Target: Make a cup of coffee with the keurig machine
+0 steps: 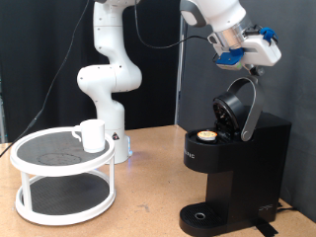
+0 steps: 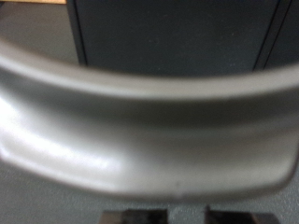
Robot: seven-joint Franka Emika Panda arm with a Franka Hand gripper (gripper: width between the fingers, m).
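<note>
One keurig machine (image 1: 232, 158), lid up, pod seated; silver handle (image 2: 140, 121) rigid, slick. Gripper (image 1: 247, 61) at handle top, grip state unclear.

Up top, the coffee machine's lid (image 1: 240, 107) stands tilted open, leaving the pod (image 1: 205, 135) uncovered from above. The gripper (image 1: 253, 61) sits just over that lid's handle. Below the spout, the drip base (image 1: 204, 217) lies bare. The mug (image 1: 91, 135) waits well apart on the white rack (image 1: 61, 178) at the counter's (image 1: 148, 188) left edge, open wood between.
</note>
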